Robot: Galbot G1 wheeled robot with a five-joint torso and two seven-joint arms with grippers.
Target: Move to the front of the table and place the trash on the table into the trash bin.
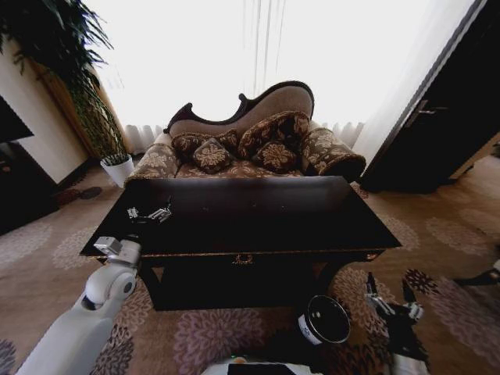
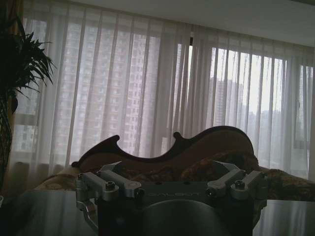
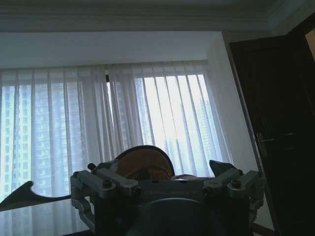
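Left gripper hangs over table near-left corner, jaws open, no trash seen there; right gripper spread, near table height beside bin; rescan tabletop first.

Left arm: white, rising from the lower left of the head view, wrist forward. Left end effector: raised level over the near left part of the tabletop, fingers spread apart, nothing between them. Right arm: at the lower right of the head view. Right end effector: pointing up, near table height, fingers spread apart, nothing held.
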